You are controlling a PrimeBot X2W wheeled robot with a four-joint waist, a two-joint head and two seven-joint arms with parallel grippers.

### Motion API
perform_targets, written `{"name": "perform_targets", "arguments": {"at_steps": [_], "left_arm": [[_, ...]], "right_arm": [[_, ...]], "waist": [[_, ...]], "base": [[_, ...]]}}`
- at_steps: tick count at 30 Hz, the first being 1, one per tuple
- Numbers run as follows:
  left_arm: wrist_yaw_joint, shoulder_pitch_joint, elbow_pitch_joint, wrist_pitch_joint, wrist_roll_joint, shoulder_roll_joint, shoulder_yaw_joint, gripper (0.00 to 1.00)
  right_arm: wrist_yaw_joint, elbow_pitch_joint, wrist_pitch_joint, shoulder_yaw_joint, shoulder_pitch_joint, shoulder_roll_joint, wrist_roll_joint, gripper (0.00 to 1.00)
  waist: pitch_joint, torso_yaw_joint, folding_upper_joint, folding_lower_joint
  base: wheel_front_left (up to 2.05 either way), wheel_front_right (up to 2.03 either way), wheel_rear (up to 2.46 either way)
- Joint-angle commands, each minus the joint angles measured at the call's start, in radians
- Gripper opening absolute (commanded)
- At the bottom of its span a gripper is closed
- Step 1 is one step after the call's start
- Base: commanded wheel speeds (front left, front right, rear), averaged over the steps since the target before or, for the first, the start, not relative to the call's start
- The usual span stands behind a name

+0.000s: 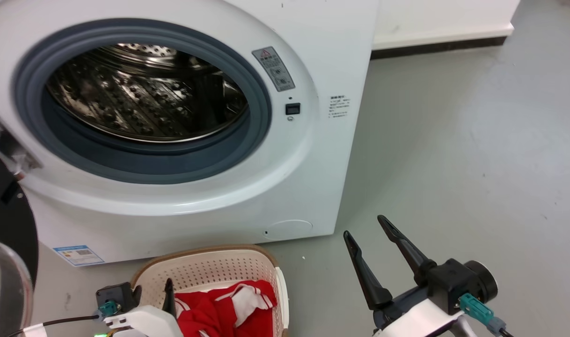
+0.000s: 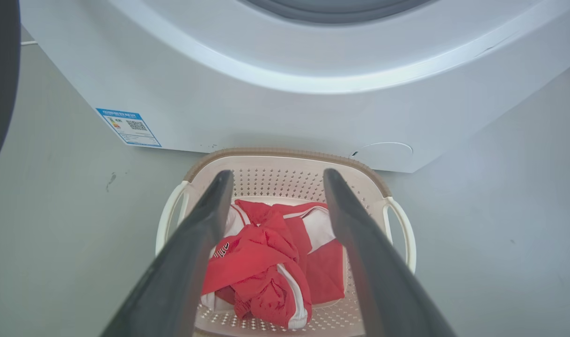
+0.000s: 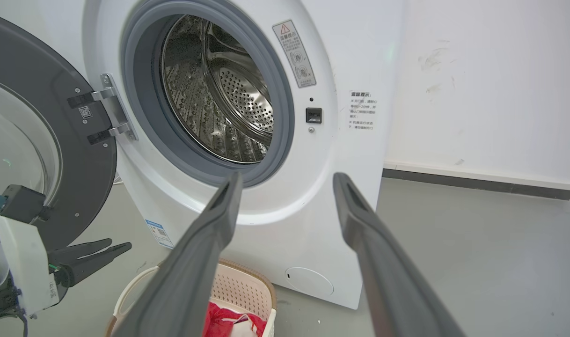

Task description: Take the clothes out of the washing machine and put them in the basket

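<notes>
Clothes (image 2: 271,262) lie bunched in the basket (image 2: 285,154), on the floor (image 1: 453,164) just before the washing machine (image 1: 313,178), whose door (image 3: 32,140) stands open on the steel drum (image 1: 144,93); broad floor lies to its right. Left gripper (image 2: 278,174) over the basket and right gripper (image 1: 363,224) beside it both gape, empty.

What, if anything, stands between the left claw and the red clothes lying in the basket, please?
Nothing visible does. The left claw is open over the basket, and the clothes lie uncovered inside it, in plain sight along the claw's line in the left wrist view.
</notes>
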State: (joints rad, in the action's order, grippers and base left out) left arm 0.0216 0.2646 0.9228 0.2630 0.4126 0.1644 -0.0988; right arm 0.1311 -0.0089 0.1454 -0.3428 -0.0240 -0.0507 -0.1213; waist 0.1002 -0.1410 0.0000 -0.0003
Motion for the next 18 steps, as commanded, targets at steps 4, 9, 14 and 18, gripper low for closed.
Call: {"name": "perform_targets", "arguments": {"at_steps": [4,9,14,18], "left_arm": [[-0.006,-0.058,-0.164,0.002,-0.06,-0.011,0.012,1.0],[-0.014,-0.111,-0.351,0.002,-0.124,-0.022,0.014,1.0],[-0.025,-0.154,-0.526,0.002,-0.181,-0.026,0.006,1.0],[-0.036,-0.182,-0.63,0.002,-0.214,-0.024,-0.007,1.0]], "right_arm": [[-0.001,-0.02,-0.018,0.023,0.042,0.001,0.019,1.0],[-0.001,-0.035,-0.031,0.062,0.074,0.001,0.027,1.0],[-0.001,-0.05,-0.046,0.095,0.098,0.001,0.047,1.0],[-0.001,-0.063,-0.054,0.138,0.115,0.001,0.068,1.0]], "waist": [[-0.063,0.054,0.0,0.0003],[-0.104,0.073,0.0,0.0003],[-0.127,0.08,0.0,0.0003],[-0.145,0.084,0.0,0.0003]], "base": [[0.0,0.0,0.0],[0.0,0.0,0.0],[0.0,0.0,0.0],[0.0,0.0,0.0]]}}
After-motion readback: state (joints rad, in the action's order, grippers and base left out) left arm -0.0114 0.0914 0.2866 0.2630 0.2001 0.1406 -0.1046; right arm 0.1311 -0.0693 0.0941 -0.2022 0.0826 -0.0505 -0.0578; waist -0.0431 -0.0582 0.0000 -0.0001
